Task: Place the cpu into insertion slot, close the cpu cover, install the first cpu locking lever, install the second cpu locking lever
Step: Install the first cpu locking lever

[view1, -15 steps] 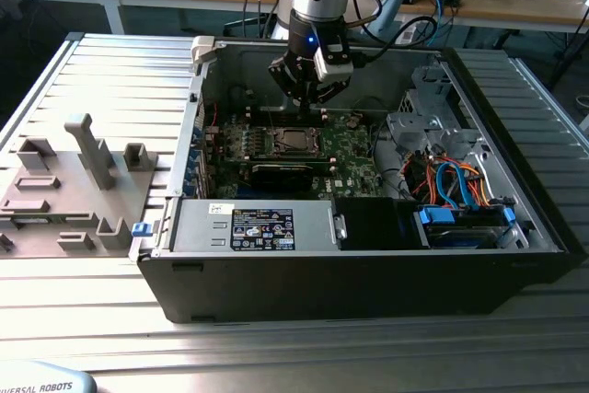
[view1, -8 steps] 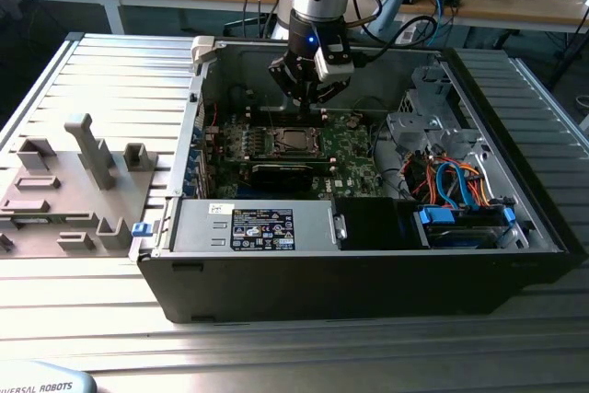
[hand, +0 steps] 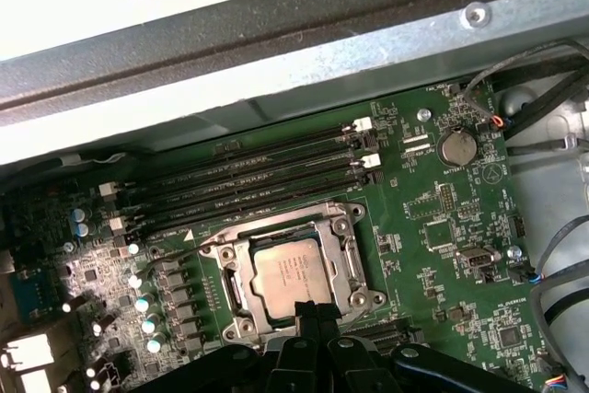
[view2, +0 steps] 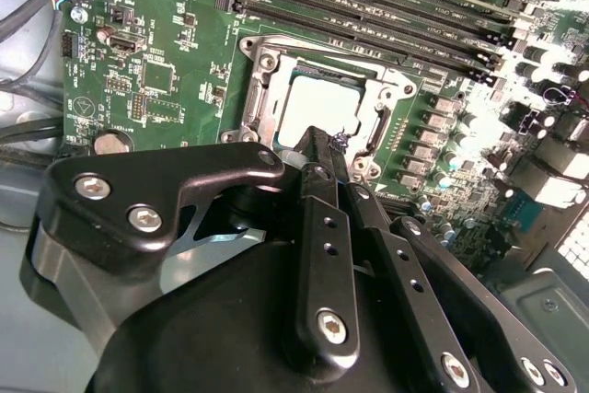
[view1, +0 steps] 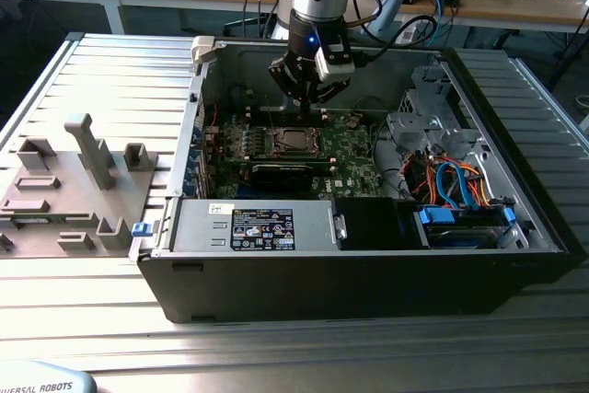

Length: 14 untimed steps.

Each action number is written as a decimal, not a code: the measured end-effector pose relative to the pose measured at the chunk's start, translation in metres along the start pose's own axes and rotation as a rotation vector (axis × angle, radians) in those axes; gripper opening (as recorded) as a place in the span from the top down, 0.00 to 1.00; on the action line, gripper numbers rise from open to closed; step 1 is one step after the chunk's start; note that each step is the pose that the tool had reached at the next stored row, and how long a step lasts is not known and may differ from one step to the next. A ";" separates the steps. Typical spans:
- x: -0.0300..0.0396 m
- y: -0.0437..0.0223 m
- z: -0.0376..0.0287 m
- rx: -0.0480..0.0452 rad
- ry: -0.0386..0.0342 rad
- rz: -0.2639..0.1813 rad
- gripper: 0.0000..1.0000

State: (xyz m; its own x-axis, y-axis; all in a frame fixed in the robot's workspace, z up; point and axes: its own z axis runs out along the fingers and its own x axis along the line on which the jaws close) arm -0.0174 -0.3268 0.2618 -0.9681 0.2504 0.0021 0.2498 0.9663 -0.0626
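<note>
Your gripper (view2: 324, 146) hovers with fingers pressed together, empty, its tips at the edge of the cpu cover (hand: 342, 269). Just beyond them the cpu (hand: 293, 270) already sits in the insertion slot (view2: 267, 98), framed by the cover so the closed tips can work the socket's edge.

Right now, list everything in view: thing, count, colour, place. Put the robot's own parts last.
Open desktop computer case: one, black and grey, on the ribbed metal table.
Green circuit board: one, inside the case.
Small square silvery-grey cpu: one, seated in the socket, in both wrist views.
Thin silvery metal cpu cover frame: one, lying down around the cpu.
Long black memory slots: about eight, on both sides of the socket.
Round silver coin battery: one, on the board.
Grey fixture blocks: several, on the table at the exterior view's left.
Blue and orange cables: a bundle, at the case's exterior-view right.
Black fingers: close together, at the socket's edge.
</note>
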 end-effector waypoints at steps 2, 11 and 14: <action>0.0000 0.0000 0.0000 0.0000 -0.0001 -0.001 0.89; 0.0000 0.0000 0.0000 0.0001 -0.0007 -0.011 0.89; 0.0000 0.0000 0.0000 0.0001 -0.0010 -0.016 0.89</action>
State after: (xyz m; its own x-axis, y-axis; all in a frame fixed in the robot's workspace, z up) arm -0.0174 -0.3268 0.2619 -0.9719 0.2353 0.0021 0.2347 0.9700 -0.0626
